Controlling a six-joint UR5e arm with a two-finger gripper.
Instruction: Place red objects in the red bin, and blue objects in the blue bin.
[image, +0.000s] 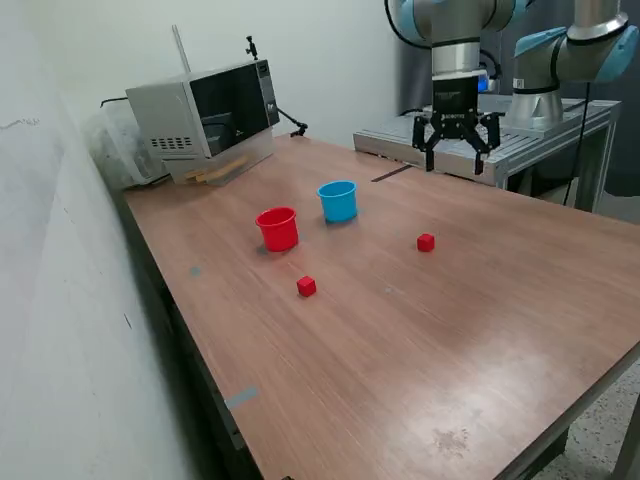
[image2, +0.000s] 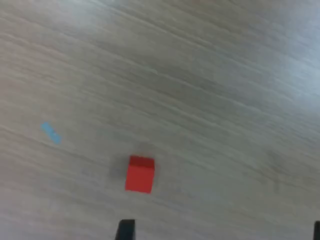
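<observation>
Two small red cubes lie on the wooden table (image: 420, 340), one (image: 306, 286) in front of the cups and one (image: 426, 242) further toward the exterior view's right. The red bin (image: 278, 228) and the blue bin (image: 338, 200) stand upright side by side, a little apart. My gripper (image: 455, 150) hangs open and empty, high above the table's far edge, well away from the cubes. In the wrist view one red cube (image2: 140, 174) lies near my gripper (image2: 220, 232), and I cannot tell which cube it is. Blue objects are in view.
A microwave (image: 205, 110) sits at the table's far corner by the wall. Behind the table stand a metal platform (image: 520, 145) and a second arm (image: 565, 60). Small bits of blue tape (image2: 50, 132) stick to the wood.
</observation>
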